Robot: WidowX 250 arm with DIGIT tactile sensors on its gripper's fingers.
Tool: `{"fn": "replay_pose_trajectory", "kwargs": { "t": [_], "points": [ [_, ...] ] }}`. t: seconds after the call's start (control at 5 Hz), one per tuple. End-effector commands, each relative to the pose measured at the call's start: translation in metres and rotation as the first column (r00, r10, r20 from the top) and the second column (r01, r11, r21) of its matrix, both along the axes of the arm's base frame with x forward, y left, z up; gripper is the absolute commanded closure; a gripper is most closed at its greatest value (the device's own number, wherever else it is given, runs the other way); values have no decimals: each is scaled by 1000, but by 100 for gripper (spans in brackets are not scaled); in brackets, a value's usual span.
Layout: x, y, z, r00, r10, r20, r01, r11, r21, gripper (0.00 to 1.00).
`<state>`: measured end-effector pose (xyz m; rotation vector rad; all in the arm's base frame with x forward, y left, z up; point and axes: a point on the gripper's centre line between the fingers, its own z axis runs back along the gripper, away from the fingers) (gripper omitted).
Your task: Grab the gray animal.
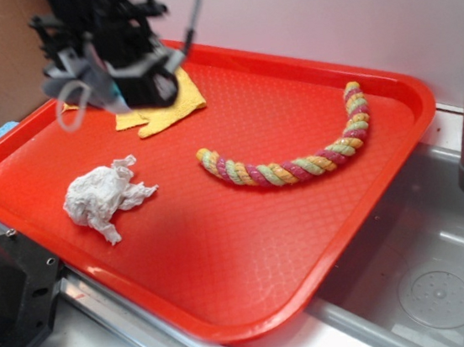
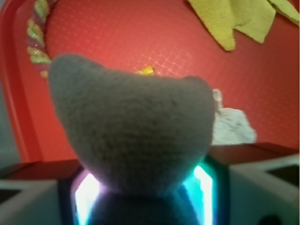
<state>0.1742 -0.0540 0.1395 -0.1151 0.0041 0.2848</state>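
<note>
**Exterior: toy in my grip, up off the tray**

My gripper is motion-blurred, clenched on the gray animal above the red tray's back-left corner. Wrist view: toy blocks most of the frame. Left to right: one paper wad, one yellow cloth half hidden, one rope.

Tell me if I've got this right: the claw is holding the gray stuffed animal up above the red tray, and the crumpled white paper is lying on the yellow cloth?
Not quite. The crumpled white paper lies on the bare red tray, apart from the yellow cloth, as the exterior view shows. The claw does hold the gray stuffed animal above the tray.
</note>
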Motion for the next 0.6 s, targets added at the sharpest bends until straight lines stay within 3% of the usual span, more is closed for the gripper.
{"fn": "replay_pose_trajectory", "kwargs": {
  "t": [0.0, 0.2, 0.4],
  "points": [
    [14, 61, 57, 988, 45, 147, -45, 999, 1, 100],
    [13, 68, 66, 983, 51, 176, -55, 998, 23, 100],
    [16, 70, 62, 987, 68, 146, -74, 997, 36, 100]
  ]
}}
